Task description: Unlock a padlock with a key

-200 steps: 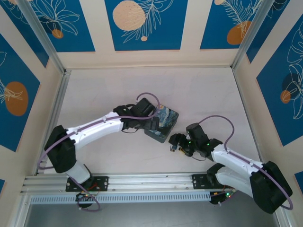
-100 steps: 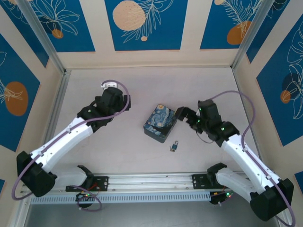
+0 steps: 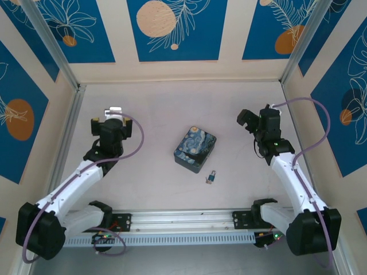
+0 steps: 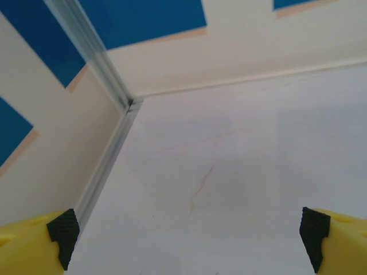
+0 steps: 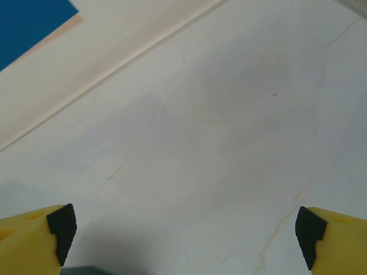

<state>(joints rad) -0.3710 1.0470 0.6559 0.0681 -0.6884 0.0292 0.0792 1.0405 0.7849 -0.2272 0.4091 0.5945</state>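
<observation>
Padlock (image 3: 211, 177) just beside closed painted box (image 3: 195, 150), contents hidden; left pincer (image 4: 187, 238) and right pincer (image 5: 186, 229) spread wide.

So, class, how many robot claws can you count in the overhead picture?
2. The left claw is open over the table's far-left area; the right claw is open at far right. None seem hidden.

R gripper (image 5: 186, 234), jaws wide, above tbl (image 5: 218, 132)
</observation>
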